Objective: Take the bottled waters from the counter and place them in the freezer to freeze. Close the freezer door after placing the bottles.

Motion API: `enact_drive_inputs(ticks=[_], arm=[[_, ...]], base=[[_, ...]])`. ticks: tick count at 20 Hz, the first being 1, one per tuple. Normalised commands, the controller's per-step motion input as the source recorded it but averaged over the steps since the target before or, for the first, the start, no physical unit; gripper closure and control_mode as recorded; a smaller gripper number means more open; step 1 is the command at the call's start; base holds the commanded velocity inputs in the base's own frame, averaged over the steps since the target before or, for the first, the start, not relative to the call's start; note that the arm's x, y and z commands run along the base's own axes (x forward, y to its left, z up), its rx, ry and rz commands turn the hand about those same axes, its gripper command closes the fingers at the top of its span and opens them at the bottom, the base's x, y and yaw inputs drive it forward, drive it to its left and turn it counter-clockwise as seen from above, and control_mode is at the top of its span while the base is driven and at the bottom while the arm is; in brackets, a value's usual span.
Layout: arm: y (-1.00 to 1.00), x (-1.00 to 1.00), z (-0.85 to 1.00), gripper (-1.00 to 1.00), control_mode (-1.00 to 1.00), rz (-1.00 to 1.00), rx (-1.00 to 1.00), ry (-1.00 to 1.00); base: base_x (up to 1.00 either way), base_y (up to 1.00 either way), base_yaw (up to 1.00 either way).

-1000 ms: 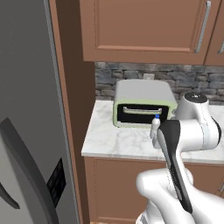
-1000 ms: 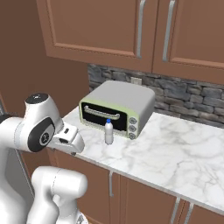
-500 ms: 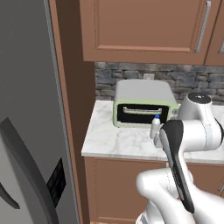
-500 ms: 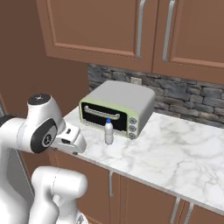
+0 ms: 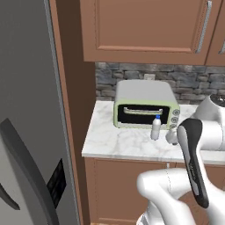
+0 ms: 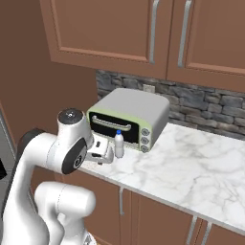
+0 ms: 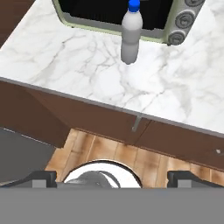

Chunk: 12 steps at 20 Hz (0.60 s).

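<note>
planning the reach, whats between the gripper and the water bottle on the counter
Nothing but bare marble counter lies between the open gripper and the bottle in the hand view; the toaster oven stands behind it.

Freezer [image 5: 26,110] cut by left edge; toaster oven [image 7: 131,17] fully visible; robot arm [image 5: 193,167] hides tabletop [image 5: 118,140] right part.

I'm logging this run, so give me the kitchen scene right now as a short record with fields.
bottle: one bottled water, upright on the counter, in front of the toaster oven
end effector: open, beside the bottle, not touching it
freezer: doors closed
task state: no bottle picked up yet
</note>
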Motion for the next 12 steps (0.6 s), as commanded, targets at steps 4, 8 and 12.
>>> enact_drive_inputs(ticks=[4,8,12], arm=[[-0.32,0.34,-0.32,-1.0,-1.0,0.15,0.0,-0.26],[-0.4,0.43,-0.27,-1.0,-1.0,0.18,0.02,-0.28],[-0.13,0.31,-0.33,-1.0,-1.0,0.15,0.02,-0.3]], base=[[0.0,0.0,0.0],[0.0,0.0,0.0],[0.0,0.0,0.0]])
